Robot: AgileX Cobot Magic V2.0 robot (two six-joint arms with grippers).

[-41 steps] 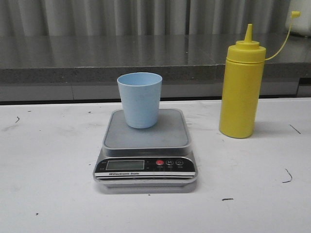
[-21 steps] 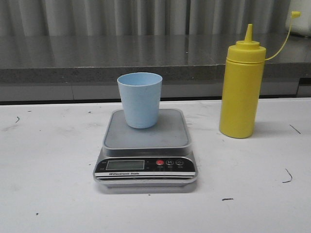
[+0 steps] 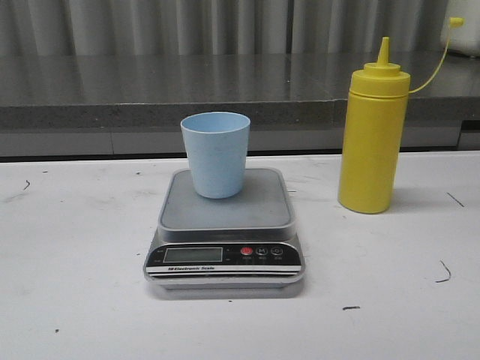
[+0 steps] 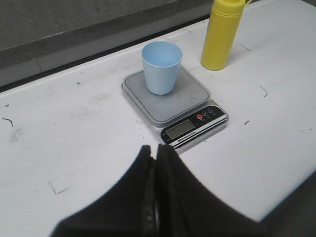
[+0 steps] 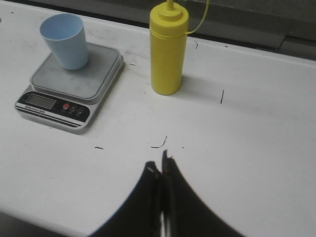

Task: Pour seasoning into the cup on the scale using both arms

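The pale blue cup (image 3: pixel 216 154) stands upright on the grey platform of the silver scale (image 3: pixel 225 225) at the table's middle. The yellow seasoning bottle (image 3: pixel 373 139) stands upright to the right of the scale, its tethered cap (image 3: pixel 454 22) hanging off to the right. Neither gripper shows in the front view. In the left wrist view my left gripper (image 4: pixel 155 150) is shut and empty, held back from the scale (image 4: pixel 173 101) and cup (image 4: pixel 161 66). In the right wrist view my right gripper (image 5: pixel 159 165) is shut and empty, well short of the bottle (image 5: pixel 168 52).
The white table (image 3: pixel 75 262) carries small dark scuff marks (image 3: pixel 442 274). A grey stone ledge (image 3: pixel 150 105) runs along the back, with a ribbed wall behind it. The table's near edge shows in the right wrist view (image 5: pixel 29 217).
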